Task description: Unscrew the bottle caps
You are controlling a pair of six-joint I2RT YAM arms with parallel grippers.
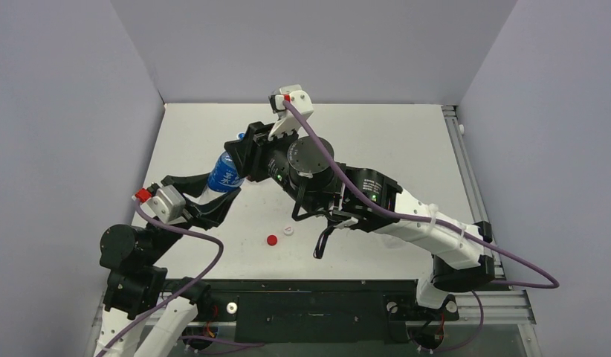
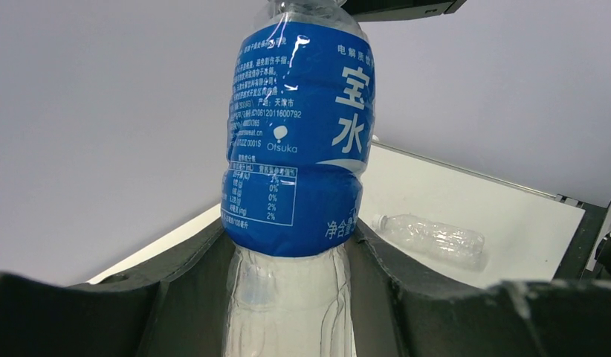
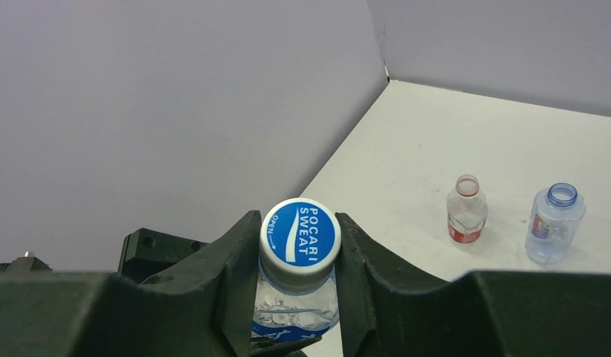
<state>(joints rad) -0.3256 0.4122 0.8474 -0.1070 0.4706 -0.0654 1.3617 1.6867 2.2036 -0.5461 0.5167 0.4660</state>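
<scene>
We have left jaws clamped low on the clear plastic blue-labelled bottle (image 2: 299, 134) above the table (image 1: 406, 149), right jaws pinching its round blue-and-white plastic cap (image 3: 300, 234), not yet off the neck, so we want both grips tight, twist on the neck axis.

Arms: white shell links, black joint housings. Right arm (image 1: 429, 227) has small green lights (image 1: 368, 187) on a black segment. Left arm (image 1: 120, 249) is black up top, white lower down. A purple cable (image 1: 377, 212) trails along each arm to a white camera housing (image 1: 295, 100) with a red spot. Left hand (image 2: 291, 282) and right hand (image 3: 300, 260) are matte black; fingers (image 3: 228, 275) are angular and wedge-shaped.
</scene>
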